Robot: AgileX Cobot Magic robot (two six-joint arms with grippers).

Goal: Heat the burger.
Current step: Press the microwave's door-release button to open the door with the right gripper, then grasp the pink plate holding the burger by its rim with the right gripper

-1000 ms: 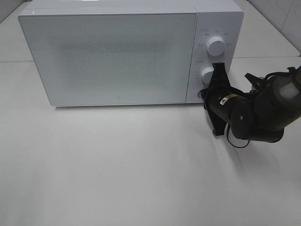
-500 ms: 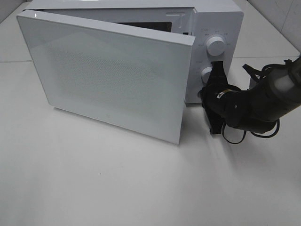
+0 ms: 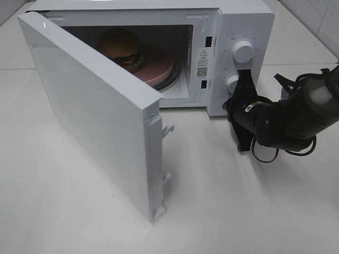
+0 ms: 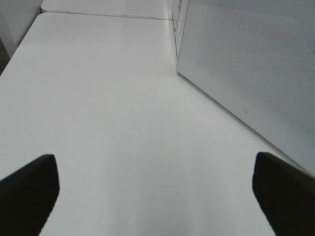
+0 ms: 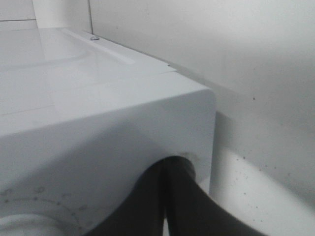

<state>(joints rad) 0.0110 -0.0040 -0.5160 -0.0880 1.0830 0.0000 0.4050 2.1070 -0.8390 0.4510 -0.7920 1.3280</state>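
Door-opening step by the looks, right gripper (image 3: 232,106) clenched empty beside the microwave (image 3: 241,21); next the spread left gripper (image 4: 157,182) probably fetches the burger (image 3: 121,47).

left tool (image 4: 153,157) fingers (image 4: 29,191) cut off by edge; right tool (image 5: 170,172) blurred, cropped

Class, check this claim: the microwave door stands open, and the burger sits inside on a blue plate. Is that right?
Not quite: the plate is pink, not blue. The exterior high view shows it, with the microwave door open and the burger sitting on that plate inside.
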